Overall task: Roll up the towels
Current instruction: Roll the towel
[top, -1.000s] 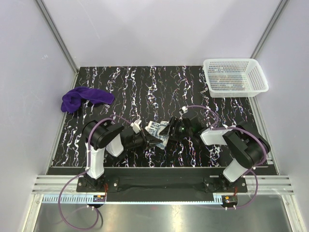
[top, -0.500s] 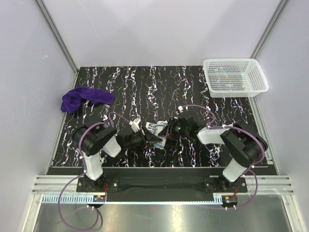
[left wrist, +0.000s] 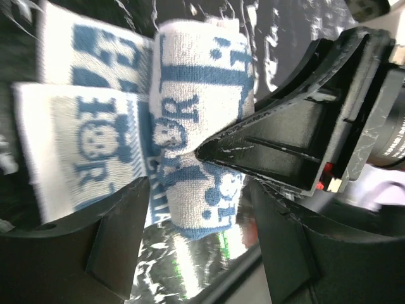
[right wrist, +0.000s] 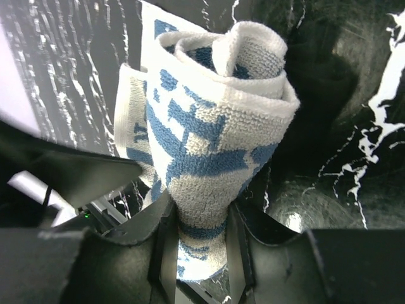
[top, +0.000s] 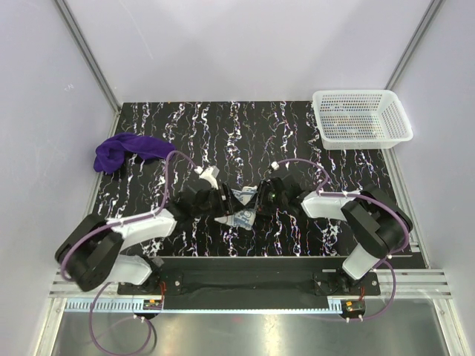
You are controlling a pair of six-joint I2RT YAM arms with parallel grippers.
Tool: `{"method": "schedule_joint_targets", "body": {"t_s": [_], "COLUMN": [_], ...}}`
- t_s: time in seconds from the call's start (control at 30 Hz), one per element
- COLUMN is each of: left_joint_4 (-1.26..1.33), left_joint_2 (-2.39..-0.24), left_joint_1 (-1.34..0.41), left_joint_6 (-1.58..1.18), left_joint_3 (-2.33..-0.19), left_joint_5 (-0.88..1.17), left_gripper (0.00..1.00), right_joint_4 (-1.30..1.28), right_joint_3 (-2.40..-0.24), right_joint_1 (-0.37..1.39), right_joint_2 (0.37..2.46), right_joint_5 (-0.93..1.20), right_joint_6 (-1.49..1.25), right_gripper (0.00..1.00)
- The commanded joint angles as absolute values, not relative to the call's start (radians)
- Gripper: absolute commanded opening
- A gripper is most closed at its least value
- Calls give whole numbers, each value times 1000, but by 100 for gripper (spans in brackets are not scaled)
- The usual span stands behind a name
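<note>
From above, both arms meet at the near middle of the table (top: 223,133), and the patterned towel (top: 241,209) sits between the left hand (top: 221,210) and the right hand (top: 260,199); it is too crowded there to read either grip. The purple towel (top: 130,150) lies bunched at the far left, well apart, and the white basket (top: 361,117) is at the far right. On the left wrist, the left hand (left wrist: 199,237) stands wide open, its fingers (left wrist: 117,231) flanking the rolled patterned towel (left wrist: 196,120) without pinching it. On the right wrist, the right hand (right wrist: 202,253) is clamped on the roll's (right wrist: 215,139) middle.
</note>
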State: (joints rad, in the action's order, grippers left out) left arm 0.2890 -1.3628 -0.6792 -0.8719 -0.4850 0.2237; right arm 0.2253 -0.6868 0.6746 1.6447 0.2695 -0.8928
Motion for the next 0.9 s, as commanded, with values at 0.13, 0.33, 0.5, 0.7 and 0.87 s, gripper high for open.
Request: {"method": "schedule_joint_targets", "body": {"t_s": [0.13,0.33,0.5,0.7,0.87], "left_joint_4": [-20,-48,-115,-199,-276], "left_joint_2": [-1213,-1305,-1472,-1608,-1680], "left_joint_1": [-935,-1141,-1262,-1282,-1281], "left_joint_6": [-592,-508,-459,-506,-537], "left_joint_3": [-603,-705,-848,-933,-988], "left_joint_5": [-274,-492,-621,-669,-704], "left_gripper": [69,70,72,72,70], "right_joint_4": [5,-141,-218,-256,-261], "right_joint_3": [-796,-856,-900,-913,-911], "right_joint_1": [698,707,716,719,722], "right_joint_2": [1609,1620,1625,1618,1612], "right_joint_5": [190,178,167,173,184], "right_joint_6": [-835,-825,-818,-818,-818], "right_gripper": [26,26,25,25,24]}}
